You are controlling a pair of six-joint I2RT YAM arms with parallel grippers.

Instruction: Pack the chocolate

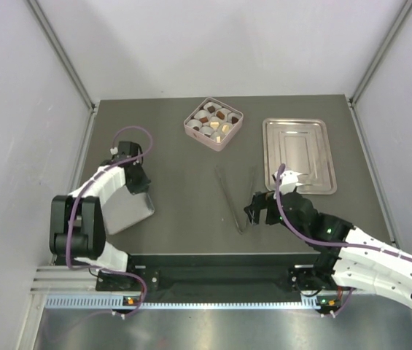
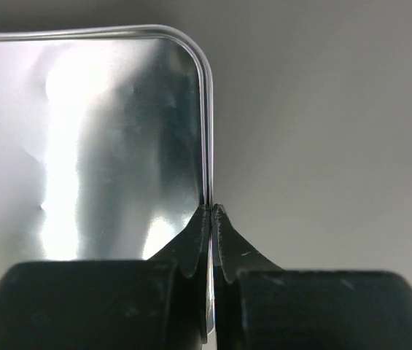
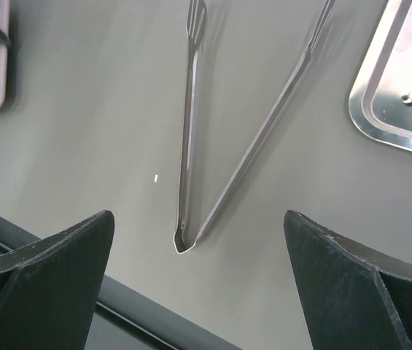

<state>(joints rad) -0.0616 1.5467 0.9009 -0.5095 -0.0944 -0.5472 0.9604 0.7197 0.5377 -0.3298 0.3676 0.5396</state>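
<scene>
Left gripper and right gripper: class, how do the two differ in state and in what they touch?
The left gripper is shut; the right gripper stands wide open. The left gripper pinches the rim of a metal plate; the right gripper holds nothing, poised over the joined end of the tongs. Both are black and two-fingered.

The silver rounded-corner metal plate [image 1: 129, 211] at eight o'clock shines mirror-glossy; the slim steel tongs [image 3: 188, 146] look polished, the dark grey tabletop [image 1: 184, 175] matt and smooth.
</scene>
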